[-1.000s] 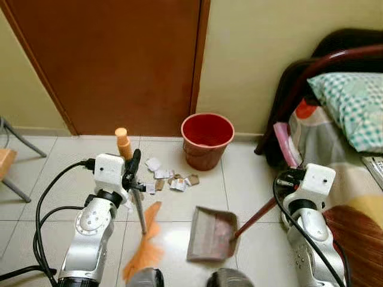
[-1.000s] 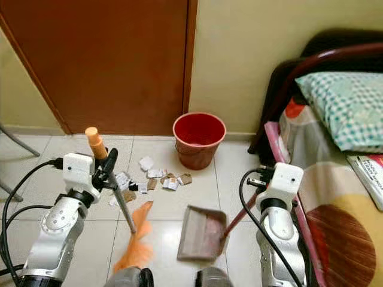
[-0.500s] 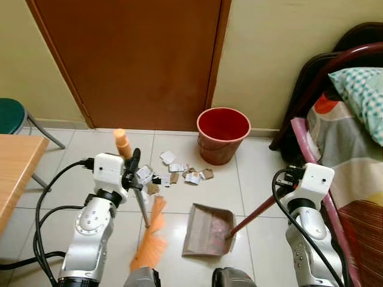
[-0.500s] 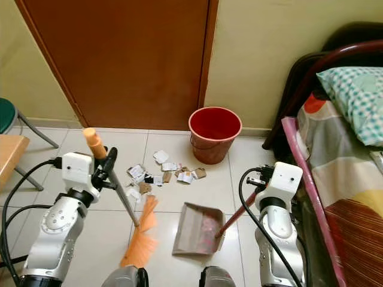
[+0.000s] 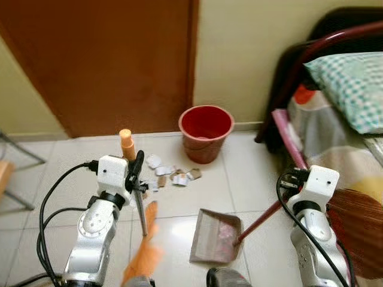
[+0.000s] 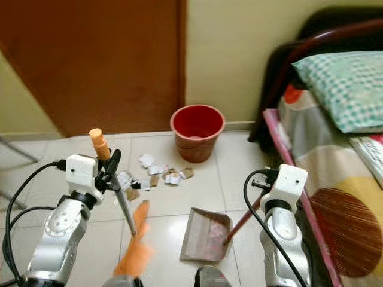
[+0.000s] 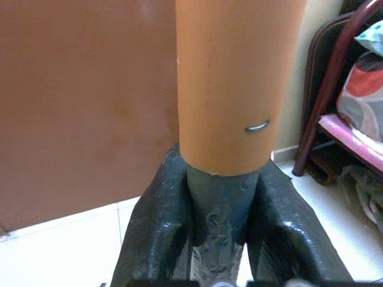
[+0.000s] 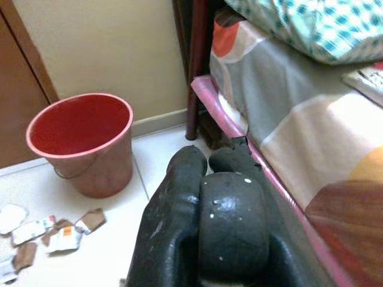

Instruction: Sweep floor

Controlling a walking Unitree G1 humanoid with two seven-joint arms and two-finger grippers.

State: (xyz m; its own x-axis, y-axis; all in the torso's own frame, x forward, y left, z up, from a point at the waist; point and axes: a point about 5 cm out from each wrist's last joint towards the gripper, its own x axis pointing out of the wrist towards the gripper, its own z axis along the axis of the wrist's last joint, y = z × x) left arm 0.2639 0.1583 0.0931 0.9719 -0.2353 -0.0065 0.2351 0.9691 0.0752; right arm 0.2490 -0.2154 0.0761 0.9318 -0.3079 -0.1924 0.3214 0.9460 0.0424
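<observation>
I'm seeing the left gripper (image 7: 218, 239) clamping the broom handle (image 7: 224, 84) up close; head cam's showing the right gripper (image 5: 286, 194) gripping the dustpan (image 5: 216, 236) handle.

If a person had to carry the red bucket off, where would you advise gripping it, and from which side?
Grip the bucket by its rim, coming straight down from above. It stands upright with its mouth open, and the rim is a thin lip that fingers can close over. The side facing the paper scraps looks easiest; the far side sits close to the wall.

Glossy tiled floor (image 5: 179, 203), plastic-looking red bucket (image 5: 206, 133), scattered paper scraps (image 5: 170, 176)
</observation>
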